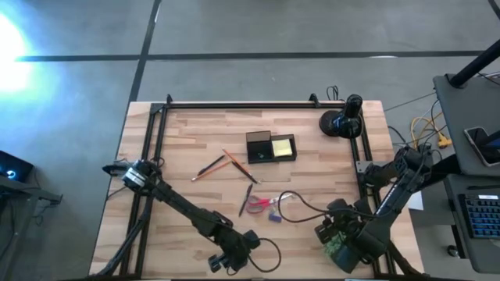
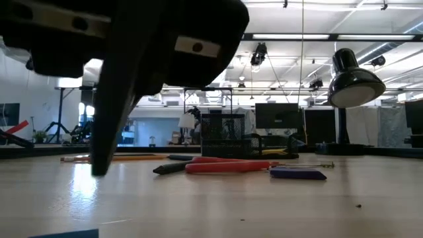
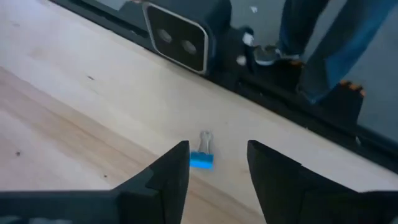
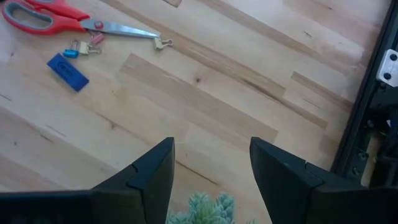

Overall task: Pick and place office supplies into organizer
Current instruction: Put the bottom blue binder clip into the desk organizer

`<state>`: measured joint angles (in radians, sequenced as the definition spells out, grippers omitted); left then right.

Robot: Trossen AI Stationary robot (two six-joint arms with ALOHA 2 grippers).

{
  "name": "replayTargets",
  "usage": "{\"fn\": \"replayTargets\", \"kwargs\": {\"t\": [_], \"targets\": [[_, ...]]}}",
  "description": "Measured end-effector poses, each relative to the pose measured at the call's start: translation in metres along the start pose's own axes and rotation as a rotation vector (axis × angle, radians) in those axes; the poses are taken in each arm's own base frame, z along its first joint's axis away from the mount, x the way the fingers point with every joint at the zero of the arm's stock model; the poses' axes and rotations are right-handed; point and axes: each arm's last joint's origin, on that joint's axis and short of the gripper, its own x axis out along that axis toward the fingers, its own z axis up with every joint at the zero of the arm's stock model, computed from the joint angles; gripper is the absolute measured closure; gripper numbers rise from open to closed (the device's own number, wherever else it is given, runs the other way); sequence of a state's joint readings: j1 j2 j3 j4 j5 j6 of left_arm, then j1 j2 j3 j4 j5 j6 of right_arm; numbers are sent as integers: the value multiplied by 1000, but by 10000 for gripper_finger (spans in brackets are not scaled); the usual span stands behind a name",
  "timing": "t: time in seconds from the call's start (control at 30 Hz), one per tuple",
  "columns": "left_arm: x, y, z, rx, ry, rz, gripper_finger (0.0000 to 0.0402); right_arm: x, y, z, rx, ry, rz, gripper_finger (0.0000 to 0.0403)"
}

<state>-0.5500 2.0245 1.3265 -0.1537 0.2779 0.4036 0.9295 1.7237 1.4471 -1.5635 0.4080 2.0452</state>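
Note:
My left gripper (image 1: 226, 259) stands open near the table's near edge, tipped down. A small blue binder clip (image 3: 201, 158) lies flat on the wood just ahead of its fingertips (image 3: 181, 152). My right gripper (image 4: 211, 146) is open at the near right, over a green plant (image 4: 208, 208). The black organizer (image 1: 269, 147) stands mid-table with the yellow sticky pad (image 1: 283, 145) in it. Pens (image 1: 209, 166) (image 1: 234, 162) (image 1: 244, 201), red-handled scissors (image 4: 62, 15) and a blue piece (image 4: 68, 71) lie loose on the table. My right gripper has the green plant's top (image 4: 208, 208) showing between its fingers. I cannot tell whether they touch it.
Small binder clips (image 4: 81, 48) (image 4: 163, 43) lie beside the scissors. A black desk lamp (image 1: 344, 121) stands at the far right. A black frame (image 1: 258, 104) rims the table. The low camera (image 3: 177, 43) sits at the near edge, with a person's legs (image 3: 323, 43) beyond.

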Motion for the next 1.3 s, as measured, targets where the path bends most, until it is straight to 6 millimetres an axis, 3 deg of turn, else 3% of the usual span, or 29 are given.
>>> {"fn": "replayTargets", "kwargs": {"t": [0.7, 1.1, 1.3], "targets": [[18, 8, -12, -7, 13, 7, 263, 0, 0, 0, 15, 15, -6, 204], [19, 8, -12, 10, 14, 7, 360, 0, 0, 0, 13, 14, -7, 204], [6, 14, -9, -56, 47, 75, 358, 0, 0, -1, 48, 14, -7, 204]]}}
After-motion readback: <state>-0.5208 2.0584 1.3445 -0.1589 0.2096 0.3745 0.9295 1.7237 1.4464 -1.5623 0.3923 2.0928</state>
